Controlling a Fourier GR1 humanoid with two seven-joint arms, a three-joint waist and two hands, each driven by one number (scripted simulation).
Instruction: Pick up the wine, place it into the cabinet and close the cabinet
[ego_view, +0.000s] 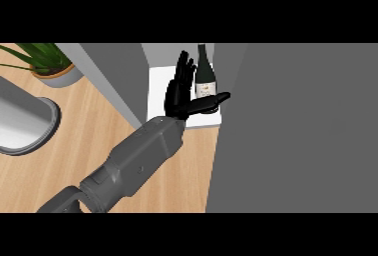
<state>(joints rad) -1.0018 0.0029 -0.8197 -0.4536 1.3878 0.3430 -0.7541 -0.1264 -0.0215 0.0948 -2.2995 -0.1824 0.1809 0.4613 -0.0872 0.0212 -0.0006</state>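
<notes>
The wine (204, 80) is being flanked inside the cabinet (295, 125) by the left hand (179, 95), fingers straight at nine o'clock, thumb across its base. Likely heavy, slippery, fragile glass; the body is judged the best hold.

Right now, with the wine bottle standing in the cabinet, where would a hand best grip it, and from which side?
Probably the wide lower body of the wine bottle, at its label, approached from the left hand side. The bottle stands upright, and a grey panel blocks its other side.

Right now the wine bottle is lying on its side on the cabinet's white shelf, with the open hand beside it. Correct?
Not quite. In the head view the wine bottle stands upright on the white shelf, not on its side. The left hand is open beside it, thumb reaching across its base.
</notes>
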